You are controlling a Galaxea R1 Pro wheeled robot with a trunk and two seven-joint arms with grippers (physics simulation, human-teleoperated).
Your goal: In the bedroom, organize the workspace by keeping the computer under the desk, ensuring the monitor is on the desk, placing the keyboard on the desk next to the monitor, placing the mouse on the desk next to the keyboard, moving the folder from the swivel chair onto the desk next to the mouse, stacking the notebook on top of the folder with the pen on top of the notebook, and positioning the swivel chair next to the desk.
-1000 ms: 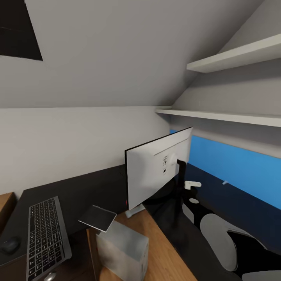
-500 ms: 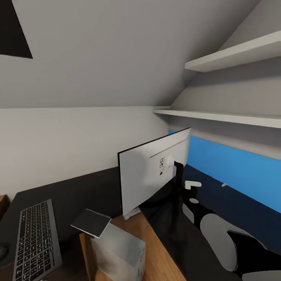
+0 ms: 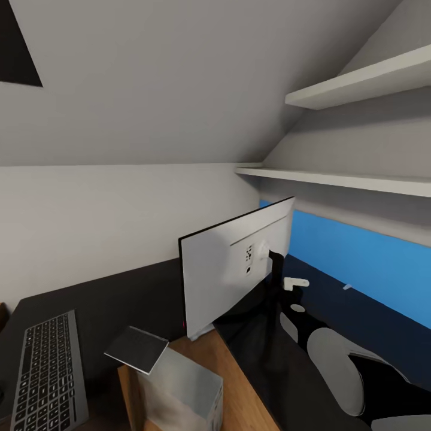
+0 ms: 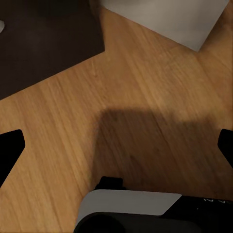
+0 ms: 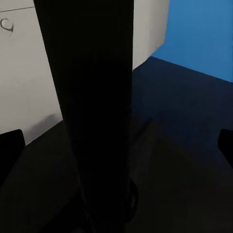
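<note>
Keyboard (image 3: 45,371) further leftward; no legible writing.

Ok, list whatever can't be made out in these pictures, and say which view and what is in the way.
- Monitor screen: the head view shows its white back, so the display side is hidden.
- Keyboard: cut off by the head view's lower left edge.
- Computer: its lower part runs off the bottom of the head view.
- Right gripper: fingertips cut off at the right wrist view's edges; contact with the monitor's stand is unclear.
- Notebook: cover detail too small.
</note>
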